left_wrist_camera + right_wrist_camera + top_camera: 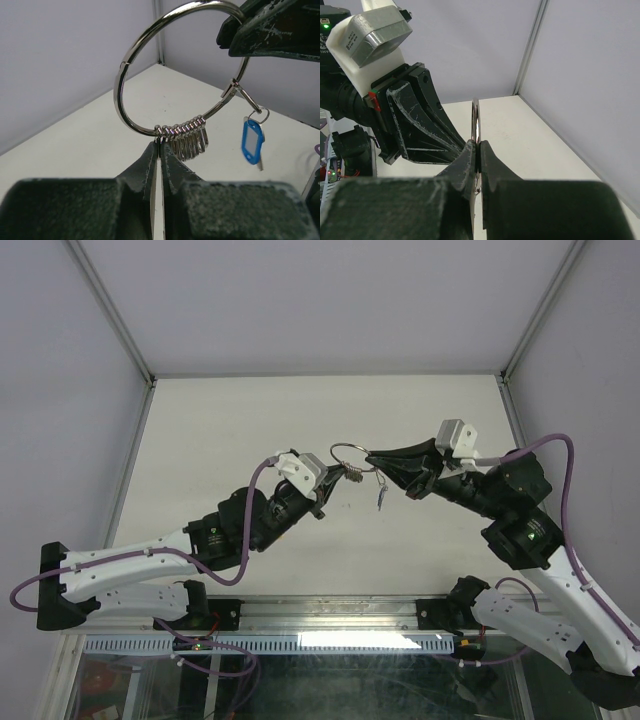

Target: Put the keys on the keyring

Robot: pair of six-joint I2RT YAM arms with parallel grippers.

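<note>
Midair, keyring (117,85) (clamped), left gripper (160,146), right gripper (477,149)

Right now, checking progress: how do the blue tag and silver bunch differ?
The blue tag is plastic, dangling from a clasp; the silver bunch is bare metal, packed together. In the left wrist view, the tag hangs at the keyring's right, the bunch at its bottom. Both hang on it.

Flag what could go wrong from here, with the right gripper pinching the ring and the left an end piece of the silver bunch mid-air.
1. The left gripper is shut on an end piece of the silver bunch and the right gripper on the thin keyring, held in the air; uneven pulling could twist it out of that pinch.
2. The blue-tagged key dangles from a clasp near the right gripper and could swing or snag.
</note>
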